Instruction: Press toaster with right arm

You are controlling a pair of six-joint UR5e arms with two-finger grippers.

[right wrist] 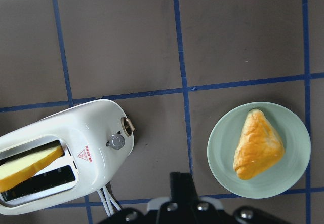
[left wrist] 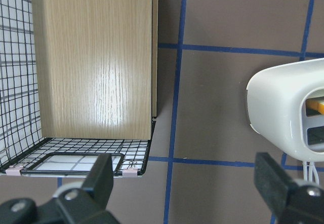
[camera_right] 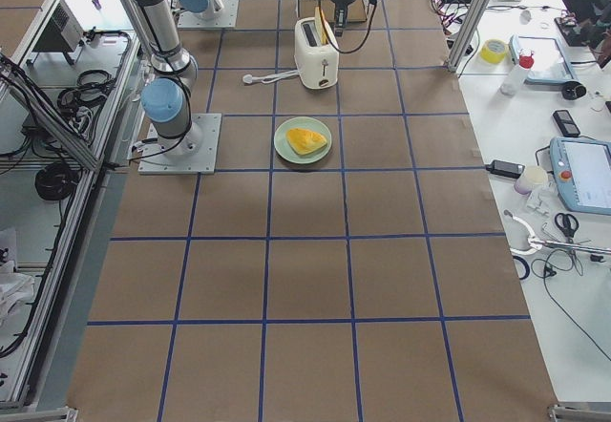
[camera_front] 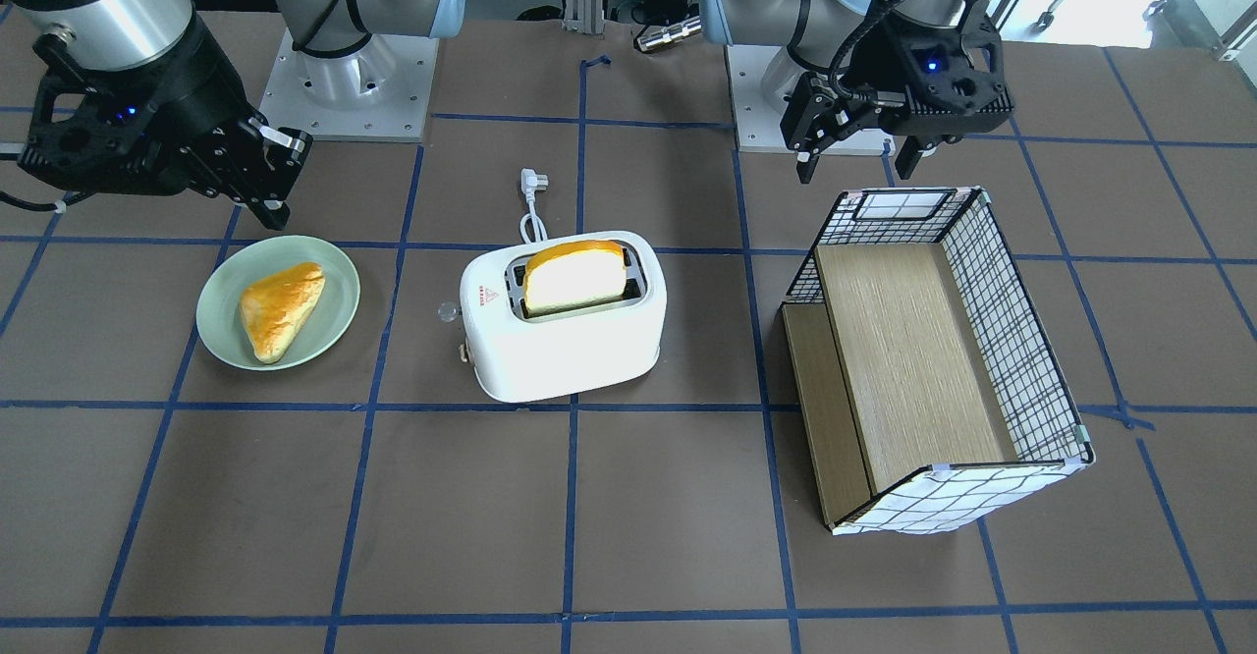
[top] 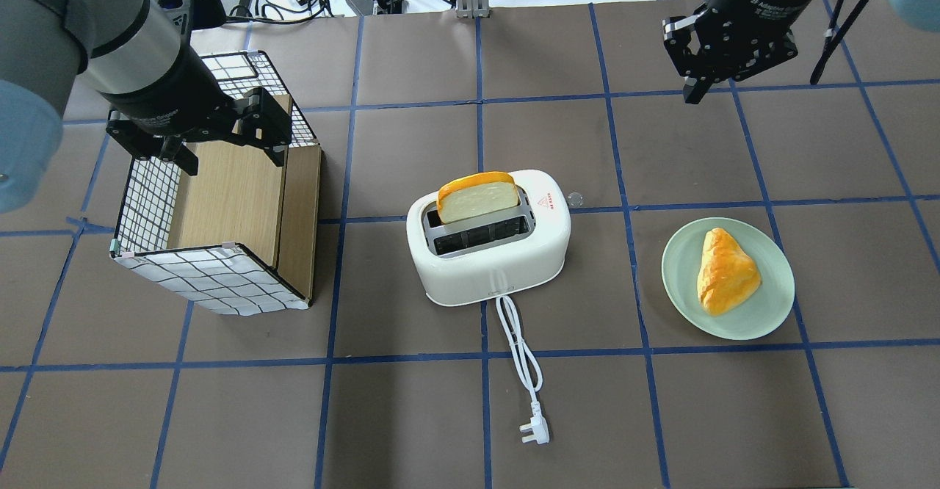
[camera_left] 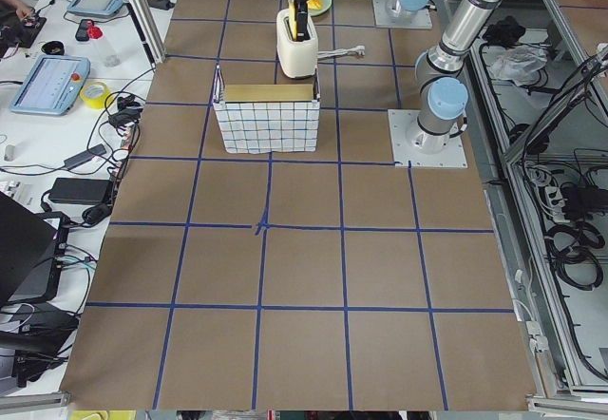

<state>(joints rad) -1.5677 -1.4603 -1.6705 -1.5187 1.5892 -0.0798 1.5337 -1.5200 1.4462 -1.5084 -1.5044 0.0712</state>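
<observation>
The white two-slot toaster [top: 488, 254] stands mid-table with a slice of bread [top: 477, 195] upright in one slot. Its clear-knobbed lever [top: 575, 198] sticks out of the end that faces the plate and is raised. It also shows in the front view [camera_front: 565, 325] and the right wrist view [right wrist: 66, 158]. My right gripper [top: 692, 95] is shut and empty, hovering high above the table beyond the plate, apart from the toaster. My left gripper [top: 231, 160] is open and empty above the checked box.
A checked wire-and-wood box [top: 220, 203] lies on its side, to the left in the overhead view. A green plate [top: 771, 305] with a pastry [top: 725, 270] sits on the toaster's lever side. The toaster's cord and plug [top: 534, 432] trail toward the robot.
</observation>
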